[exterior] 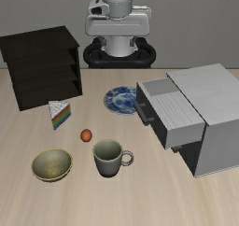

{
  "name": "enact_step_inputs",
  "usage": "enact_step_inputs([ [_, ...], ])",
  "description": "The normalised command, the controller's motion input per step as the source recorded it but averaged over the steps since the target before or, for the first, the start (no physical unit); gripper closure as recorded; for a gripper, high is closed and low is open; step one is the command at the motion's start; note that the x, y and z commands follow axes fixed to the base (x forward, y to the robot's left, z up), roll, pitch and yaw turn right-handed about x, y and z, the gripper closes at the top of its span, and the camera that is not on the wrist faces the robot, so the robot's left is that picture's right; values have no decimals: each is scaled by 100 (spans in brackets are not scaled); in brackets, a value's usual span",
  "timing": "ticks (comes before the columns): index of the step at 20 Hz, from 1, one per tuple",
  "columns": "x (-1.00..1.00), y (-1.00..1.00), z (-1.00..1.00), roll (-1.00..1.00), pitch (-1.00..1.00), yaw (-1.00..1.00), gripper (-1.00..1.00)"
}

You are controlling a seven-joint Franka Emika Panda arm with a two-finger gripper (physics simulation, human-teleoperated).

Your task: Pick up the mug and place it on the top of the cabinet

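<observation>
**Wooden desk laid out, mug standing well forward of the tool**

Pale wood desk carries everything. Biggest is the grey cabinet, forward of the tool and toward the exterior view's right, one drawer drawn out, its top broad and flat. A black cabinet stands toward the exterior view's left; which of the two is meant I cannot say. The arm is folded high at the desk's far edge with the tool hanging beneath. How wide the tool stands I cannot tell, and nothing seems to be in it.

A bowl lies far forward and to the exterior view's left. The mug stands upright on the desk almost straight ahead of the tool, well apart from it, with its handle turned to the exterior view's right. It looks rigid, glazed and probably slippery, so pinching the rim wall opposite the handle seems safest. A patterned plate lies nearer the tool. Smallest are a striped wedge and an orange ball.
</observation>
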Motion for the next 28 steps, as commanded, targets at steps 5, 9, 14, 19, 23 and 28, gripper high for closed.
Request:
enact_step_inputs([
  [5,100,0,0,0,0,0,-100],
  [9,100,0,0,0,0,0,-100],
  [14,100,0,0,0,0,0,-100],
  [19,100,0,0,0,0,0,-100],
  [23,50,-50,0,0,0,0,-100],
  [28,20,-60,-20,0,0,0,-100],
])
